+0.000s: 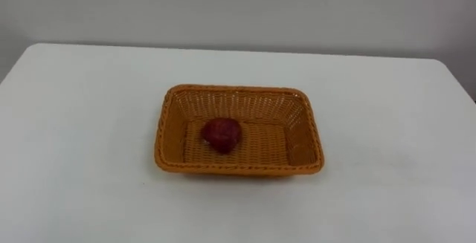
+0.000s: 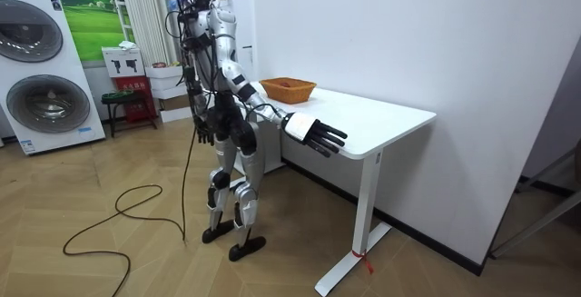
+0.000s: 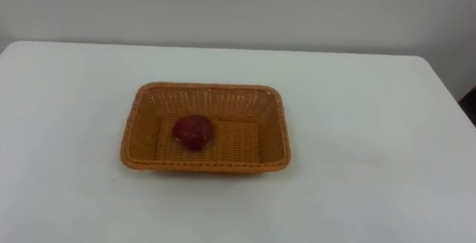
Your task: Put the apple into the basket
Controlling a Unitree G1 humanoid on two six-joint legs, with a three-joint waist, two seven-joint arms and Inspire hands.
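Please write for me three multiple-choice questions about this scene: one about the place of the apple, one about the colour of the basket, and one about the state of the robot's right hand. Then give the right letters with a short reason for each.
1. Where is the apple?
A) on the bare table
B) inside the basket
C) in a hand

2. What colour is the basket?
A) orange-brown
B) blue
C) black

3. How is the right hand?
A) shut on the apple
B) open, holding nothing
C) gripping the basket's rim

Answers:
1 B: the apple lies on the basket's floor, toward its left side.
2 A: its woven walls are orange-brown against the white table.
3 B: in the room view its fingers are stretched out by the table's edge, apart from the basket.
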